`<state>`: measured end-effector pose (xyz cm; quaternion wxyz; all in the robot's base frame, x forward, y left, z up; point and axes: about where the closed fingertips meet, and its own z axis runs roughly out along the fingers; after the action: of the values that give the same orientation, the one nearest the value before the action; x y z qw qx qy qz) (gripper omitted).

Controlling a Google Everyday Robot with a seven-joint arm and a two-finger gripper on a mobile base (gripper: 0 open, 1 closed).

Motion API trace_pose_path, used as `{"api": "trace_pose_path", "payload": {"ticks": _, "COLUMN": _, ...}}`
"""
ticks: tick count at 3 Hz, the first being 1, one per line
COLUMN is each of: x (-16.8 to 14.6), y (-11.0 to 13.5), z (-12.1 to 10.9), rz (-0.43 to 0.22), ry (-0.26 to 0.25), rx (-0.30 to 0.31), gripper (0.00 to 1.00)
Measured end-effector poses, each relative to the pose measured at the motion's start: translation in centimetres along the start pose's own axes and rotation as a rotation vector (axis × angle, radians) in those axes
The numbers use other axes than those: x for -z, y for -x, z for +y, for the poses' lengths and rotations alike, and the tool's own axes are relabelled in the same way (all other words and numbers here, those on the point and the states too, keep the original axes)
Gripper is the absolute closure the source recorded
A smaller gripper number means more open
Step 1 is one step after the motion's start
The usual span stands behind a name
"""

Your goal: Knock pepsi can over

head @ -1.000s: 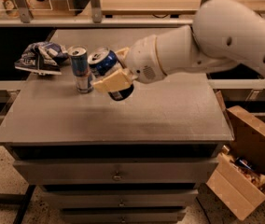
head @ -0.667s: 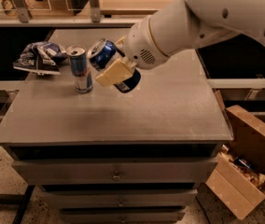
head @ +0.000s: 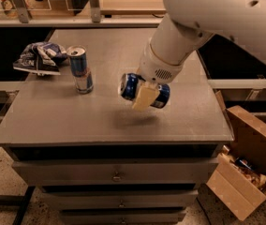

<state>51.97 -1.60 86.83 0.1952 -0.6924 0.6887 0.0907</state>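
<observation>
Camera view: you are looking down on a grey counter (head: 53, 121) with drawers below it, and the white arm (head: 208, 22) reaches in from the far right.
Pepsi can: the pepsi can (head: 128, 86) is turned on its side near the middle of the counter, silver top pointing left. The shadow (head: 133, 121) on the surface beneath suggests it hangs just above the counter and does not rest on it.
Hand: the hand (head: 145, 96) is clamped across the can's body. One beige finger (head: 142, 100) crosses the near side of the can, and the other is hidden behind it.
Neighbours: the slim can (head: 80, 69) stands upright to the left, well apart from the hand. The crumpled bag (head: 39, 57) lies beyond it at the far left.
Done: as far as you can judge, the can is gripped and tipped off its upright stance.
Left: it is not yet lying free on the counter, so you would need to lower it to the surface and let go.
Watch: a round can on its side may roll once you release it, so a low, gentle release looks wise. Keep the arm away from the slim can.
</observation>
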Motion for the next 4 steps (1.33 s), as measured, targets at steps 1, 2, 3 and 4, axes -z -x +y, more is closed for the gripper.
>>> {"api": "trace_pose_path", "payload": {"ticks": 1, "x": -2.1, "y": -5.5, "z": -0.5, "rz": 0.208, "ry": 0.001, "rx": 0.051, "gripper": 0.82}}
{"api": "trace_pose_path", "payload": {"ticks": 2, "x": -1.7, "y": -8.5, "z": -1.8, "rz": 0.377, "ry": -0.056, "rx": 0.102, "gripper": 0.59}}
{"api": "trace_pose_path", "payload": {"ticks": 3, "x": 0.2, "y": -10.5, "z": -3.7, "rz": 0.543, "ry": -0.126, "rx": 0.137, "gripper": 0.36}}
{"api": "trace_pose_path", "payload": {"ticks": 4, "x": 2.2, "y": -11.2, "z": -5.4, "rz": 0.652, "ry": -0.132, "rx": 0.180, "gripper": 0.13}}
